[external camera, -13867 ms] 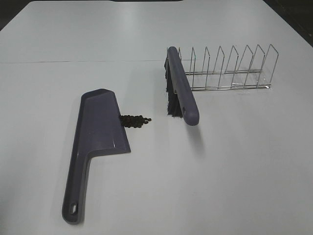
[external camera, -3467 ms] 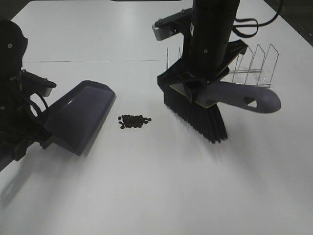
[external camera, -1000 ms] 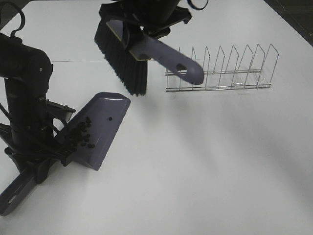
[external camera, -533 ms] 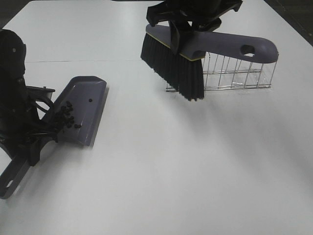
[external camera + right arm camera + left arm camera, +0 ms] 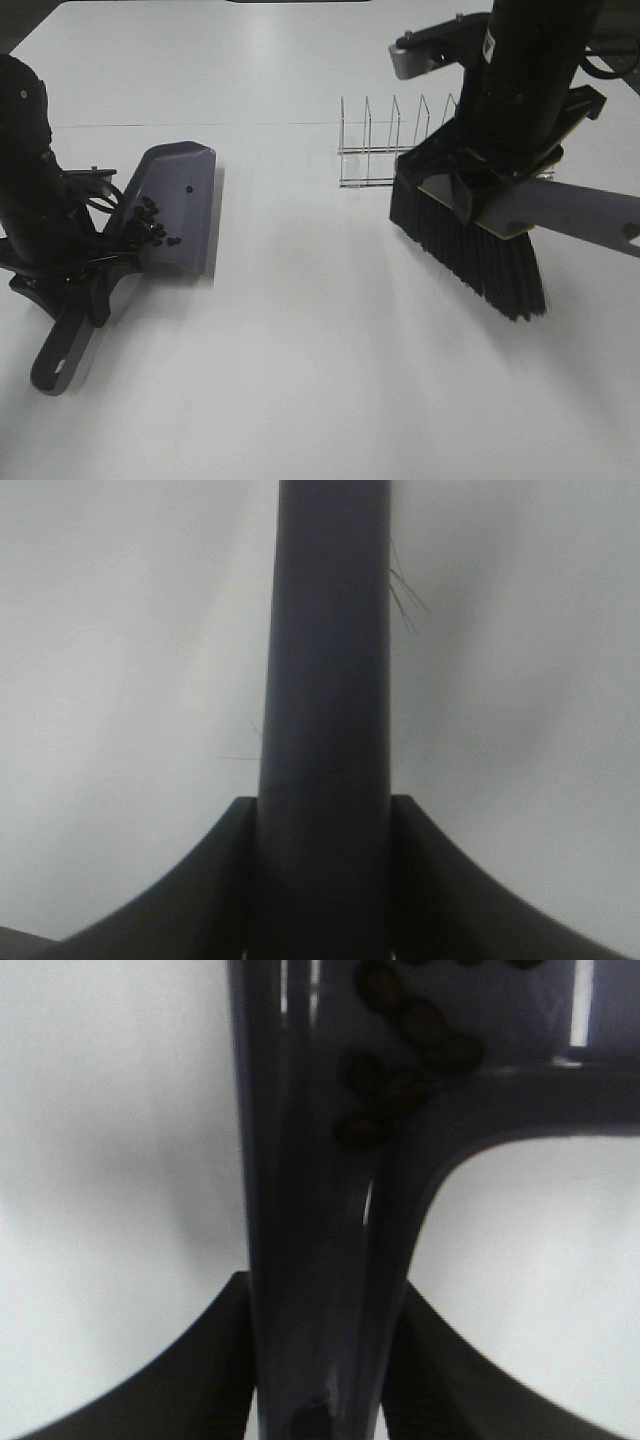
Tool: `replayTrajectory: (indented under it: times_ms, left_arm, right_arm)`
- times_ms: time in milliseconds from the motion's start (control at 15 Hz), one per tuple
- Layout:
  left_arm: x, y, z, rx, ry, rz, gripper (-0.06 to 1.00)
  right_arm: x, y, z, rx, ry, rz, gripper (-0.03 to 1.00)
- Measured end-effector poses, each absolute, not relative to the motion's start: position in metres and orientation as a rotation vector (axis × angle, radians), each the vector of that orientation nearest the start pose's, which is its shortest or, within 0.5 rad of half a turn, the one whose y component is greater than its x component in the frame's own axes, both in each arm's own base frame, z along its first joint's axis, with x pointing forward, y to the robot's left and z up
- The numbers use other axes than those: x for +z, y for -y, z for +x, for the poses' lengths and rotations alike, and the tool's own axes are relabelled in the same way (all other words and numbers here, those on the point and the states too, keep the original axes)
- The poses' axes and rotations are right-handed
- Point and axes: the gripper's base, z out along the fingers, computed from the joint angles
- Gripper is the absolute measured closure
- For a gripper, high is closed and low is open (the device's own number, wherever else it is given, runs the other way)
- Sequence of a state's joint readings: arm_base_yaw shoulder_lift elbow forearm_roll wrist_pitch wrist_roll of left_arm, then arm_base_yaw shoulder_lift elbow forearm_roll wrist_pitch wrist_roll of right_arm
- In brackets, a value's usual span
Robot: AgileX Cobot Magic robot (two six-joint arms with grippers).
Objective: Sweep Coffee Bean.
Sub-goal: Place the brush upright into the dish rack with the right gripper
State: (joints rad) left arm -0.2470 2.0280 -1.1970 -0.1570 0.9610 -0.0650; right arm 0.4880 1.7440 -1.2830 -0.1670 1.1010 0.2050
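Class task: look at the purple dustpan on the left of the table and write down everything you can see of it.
The dustpan is glossy purple-grey plastic, it seems: a wide flat scoop with a raised back wall and a long handle ending in a hanging hole. The left gripper is shut on its handle. The scoop is at the table on the left side, its open edge facing the rack side. The coffee beans lie bunched at the handle end, one apart higher up.

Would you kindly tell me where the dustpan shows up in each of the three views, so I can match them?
Exterior high: the dustpan lies at left, its handle in the left gripper.
Left wrist: the dustpan handle runs up the middle, between the jaws.
Right wrist: not in it; only the brush handle shows.
Shared landmark: the coffee beans in the pan, also in the left wrist view.
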Motion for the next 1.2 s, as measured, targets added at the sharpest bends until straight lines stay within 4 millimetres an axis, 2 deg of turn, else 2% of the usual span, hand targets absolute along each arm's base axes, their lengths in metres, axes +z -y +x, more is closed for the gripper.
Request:
replayTrajectory:
  times_ms: [133, 267, 400, 600, 733, 867, 1200]
  left_arm:
    - [0.116, 0.096, 0.334, -0.168, -3.283, 0.135, 0.62]
    - [0.116, 0.096, 0.334, -0.168, -3.280, 0.134, 0.62]
    - [0.116, 0.096, 0.334, -0.170, -3.280, 0.133, 0.62]
    - [0.116, 0.097, 0.334, -0.174, -3.280, 0.130, 0.62]
    - [0.116, 0.097, 0.334, -0.175, -3.280, 0.135, 0.62]
    - [0.116, 0.097, 0.334, -0.177, -3.279, 0.148, 0.62]
    - [0.116, 0.097, 0.334, -0.178, -3.278, 0.159, 0.62]
  right_arm:
    - [0.226, -0.141, 0.304, -0.234, -2.943, -0.457, 0.66]
    - [0.229, -0.132, 0.315, -0.333, -2.840, -0.283, 0.66]
    - [0.225, -0.113, 0.324, -0.325, -2.853, -0.144, 0.66]
    - [0.216, -0.090, 0.337, -0.255, -2.886, -0.051, 0.66]
    - [0.213, -0.091, 0.343, -0.220, -2.895, -0.097, 0.66]
    - [0.208, -0.100, 0.363, -0.197, -2.908, -0.095, 0.66]
    - [0.189, -0.104, 0.390, -0.310, -2.961, -0.113, 0.66]
